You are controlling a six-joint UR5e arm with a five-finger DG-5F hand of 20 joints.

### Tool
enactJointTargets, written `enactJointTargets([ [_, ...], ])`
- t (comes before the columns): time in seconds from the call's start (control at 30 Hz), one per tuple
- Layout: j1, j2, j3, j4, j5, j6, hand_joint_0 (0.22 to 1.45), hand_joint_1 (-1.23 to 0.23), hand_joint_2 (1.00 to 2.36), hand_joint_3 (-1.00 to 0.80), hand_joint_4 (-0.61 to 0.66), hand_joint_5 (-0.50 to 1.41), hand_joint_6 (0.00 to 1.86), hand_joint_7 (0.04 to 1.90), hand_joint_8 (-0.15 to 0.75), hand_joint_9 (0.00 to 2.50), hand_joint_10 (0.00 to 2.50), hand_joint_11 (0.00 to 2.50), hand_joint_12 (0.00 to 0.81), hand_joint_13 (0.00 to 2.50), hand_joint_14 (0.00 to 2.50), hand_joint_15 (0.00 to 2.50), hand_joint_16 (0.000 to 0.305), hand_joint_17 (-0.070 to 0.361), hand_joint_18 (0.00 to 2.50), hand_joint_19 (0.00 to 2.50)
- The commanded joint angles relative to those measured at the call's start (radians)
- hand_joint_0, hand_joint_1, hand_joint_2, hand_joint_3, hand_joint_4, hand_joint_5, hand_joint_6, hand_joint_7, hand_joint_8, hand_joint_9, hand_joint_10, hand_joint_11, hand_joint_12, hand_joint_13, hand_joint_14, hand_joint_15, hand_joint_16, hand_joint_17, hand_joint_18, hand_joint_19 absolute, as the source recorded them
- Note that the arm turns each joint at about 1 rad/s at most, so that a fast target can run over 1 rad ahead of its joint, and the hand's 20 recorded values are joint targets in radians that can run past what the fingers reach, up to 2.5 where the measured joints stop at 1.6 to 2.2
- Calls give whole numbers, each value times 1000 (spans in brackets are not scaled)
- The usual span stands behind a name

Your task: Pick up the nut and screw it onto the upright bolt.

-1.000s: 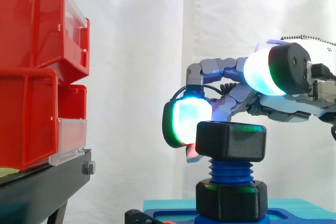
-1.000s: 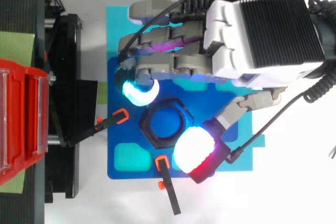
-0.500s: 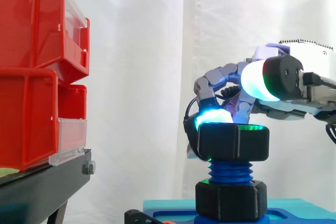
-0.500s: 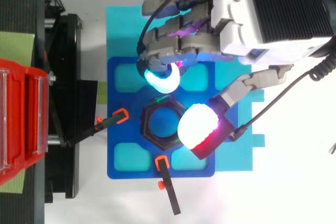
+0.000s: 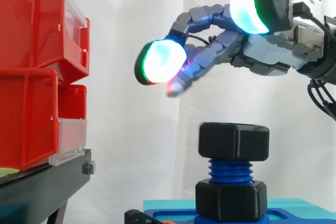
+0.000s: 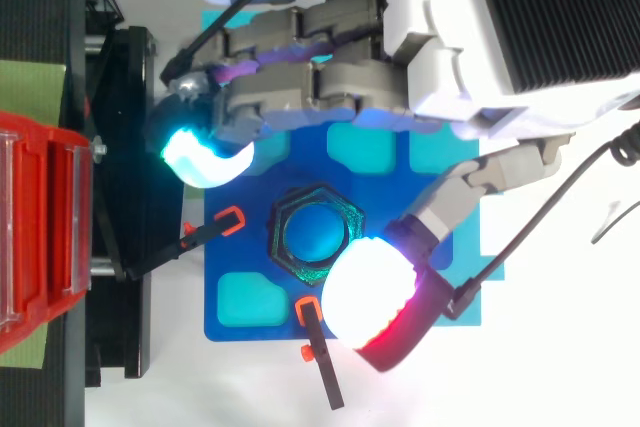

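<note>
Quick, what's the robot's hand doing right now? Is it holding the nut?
Hand: open, holding nothing. It hangs above the nut, which sits on top of the blue bolt.

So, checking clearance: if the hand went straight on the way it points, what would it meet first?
Likely the red bins; the hand points toward them, above the nut, with open air between. Depth is unclear.
</note>
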Motion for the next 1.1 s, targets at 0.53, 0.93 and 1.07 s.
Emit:
enactJointTargets([
  [0.53, 48, -21, -40, -67, 32, 5, 459, -100, 1000, -500, 111, -247, 501, 603, 203, 122, 0, 0, 322, 0, 0, 0, 43, 97, 0, 0],
  [0.93, 41, -19, -40, -84, 29, 5, 470, -124, 1000, -500, 194, -200, 502, 749, 246, 248, 0, 0, 321, 82, 0, 0, 40, 89, 0, 0],
  [1.07, 35, -21, -40, -82, 27, 5, 473, -127, 1000, -500, 202, -194, 502, 741, 247, 269, 0, 0, 315, 100, 0, 0, 39, 87, 0, 0],
])
